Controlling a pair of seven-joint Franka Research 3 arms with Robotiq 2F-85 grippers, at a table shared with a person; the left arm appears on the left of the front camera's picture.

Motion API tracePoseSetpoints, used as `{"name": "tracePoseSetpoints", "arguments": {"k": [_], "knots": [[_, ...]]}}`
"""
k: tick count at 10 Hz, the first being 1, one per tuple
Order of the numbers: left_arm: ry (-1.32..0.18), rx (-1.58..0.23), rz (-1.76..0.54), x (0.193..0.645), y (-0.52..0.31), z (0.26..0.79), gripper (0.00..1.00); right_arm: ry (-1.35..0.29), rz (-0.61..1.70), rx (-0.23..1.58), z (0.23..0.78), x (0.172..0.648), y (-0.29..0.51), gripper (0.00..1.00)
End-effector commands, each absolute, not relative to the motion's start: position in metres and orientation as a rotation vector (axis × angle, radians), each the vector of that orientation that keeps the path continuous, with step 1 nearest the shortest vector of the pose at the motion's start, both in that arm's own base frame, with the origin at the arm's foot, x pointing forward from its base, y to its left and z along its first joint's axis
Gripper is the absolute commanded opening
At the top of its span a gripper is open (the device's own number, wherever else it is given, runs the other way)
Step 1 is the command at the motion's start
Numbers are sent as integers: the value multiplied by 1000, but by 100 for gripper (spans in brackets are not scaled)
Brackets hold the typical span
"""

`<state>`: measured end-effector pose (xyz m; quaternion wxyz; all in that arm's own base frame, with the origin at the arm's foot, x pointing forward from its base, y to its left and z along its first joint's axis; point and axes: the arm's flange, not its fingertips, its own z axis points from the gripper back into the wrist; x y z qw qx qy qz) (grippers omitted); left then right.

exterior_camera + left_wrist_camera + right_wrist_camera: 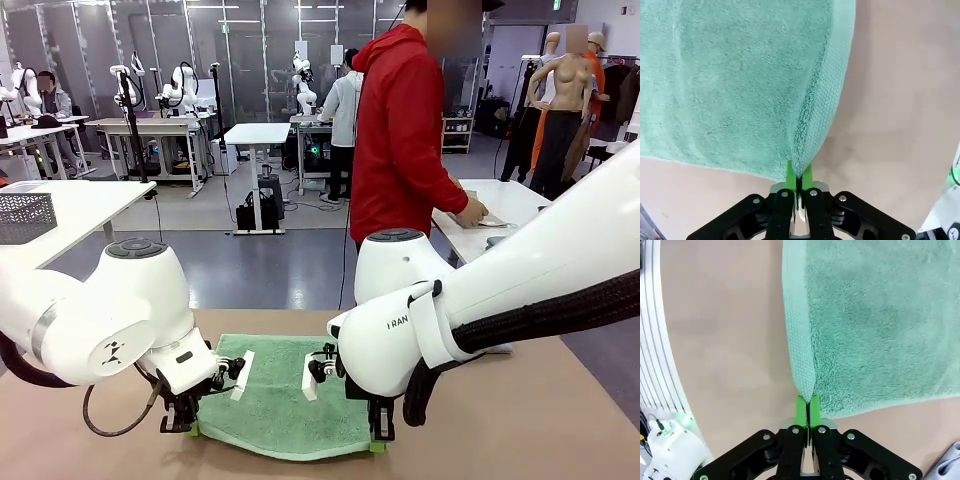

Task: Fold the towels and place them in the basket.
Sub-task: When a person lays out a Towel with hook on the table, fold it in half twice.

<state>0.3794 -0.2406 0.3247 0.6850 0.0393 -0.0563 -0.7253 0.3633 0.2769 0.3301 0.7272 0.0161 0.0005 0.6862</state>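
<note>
Bright, even overhead light; soft faint shadows; sharp focus, with wide-angle bending in both wrist views.

Brown desk (pixel 560 420): plain matte top, foreground. Person (pixel 395 150): red hooded jacket, standing just beyond desk's far edge, turned toward white side table (pixel 515 200) at picture right. Second person (pixel 343 105): pale hooded top, farther back, facing away. White table (pixel 257 133): mid-background, with black boxes (pixel 258 212) on grey floor (pixel 260 270) beneath it.
</note>
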Motion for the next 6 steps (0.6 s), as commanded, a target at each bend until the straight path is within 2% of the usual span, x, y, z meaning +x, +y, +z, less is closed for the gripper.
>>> {"name": "tracePoseSetpoints", "arguments": {"k": [1, 6], "knots": [[-154, 92, -1616, 389, -245, 348, 5, -48, 1553, 60, 351, 375, 281, 3], [-266, 132, -1562, 436, -251, 380, 5, -102, 1529, 33, 373, 431, 296, 3]]}}
